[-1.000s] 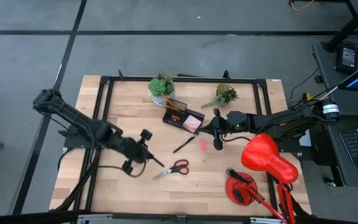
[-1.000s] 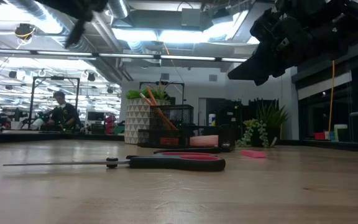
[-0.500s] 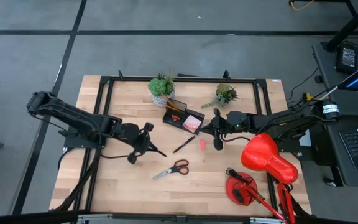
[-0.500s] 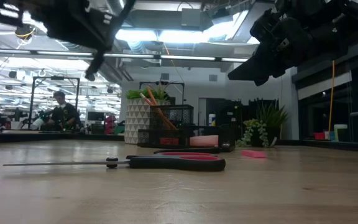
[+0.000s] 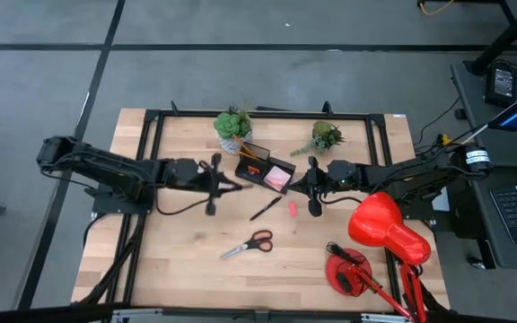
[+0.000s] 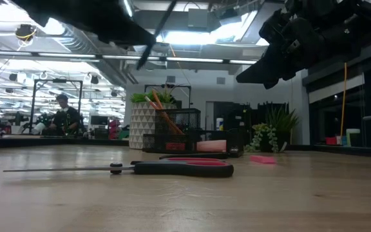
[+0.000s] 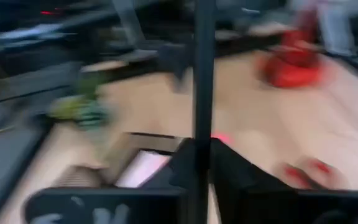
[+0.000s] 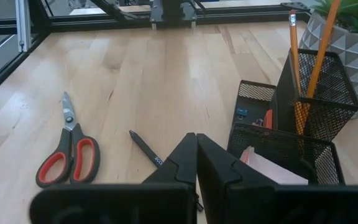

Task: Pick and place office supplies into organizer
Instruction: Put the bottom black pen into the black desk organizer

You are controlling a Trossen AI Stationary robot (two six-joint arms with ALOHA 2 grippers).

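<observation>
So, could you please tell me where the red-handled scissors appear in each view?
High view: scissors at lower centre.
Low view: lying in the foreground.
Left wrist view: blurred red shape, cannot tell.
Right wrist view: at left.
Shared landmark: the black organizer.

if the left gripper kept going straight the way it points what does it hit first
Probably the black organizer. The left gripper, jaws shut on a black pen, points right along the table at the organizer's near end; height above it is unclear.
</observation>
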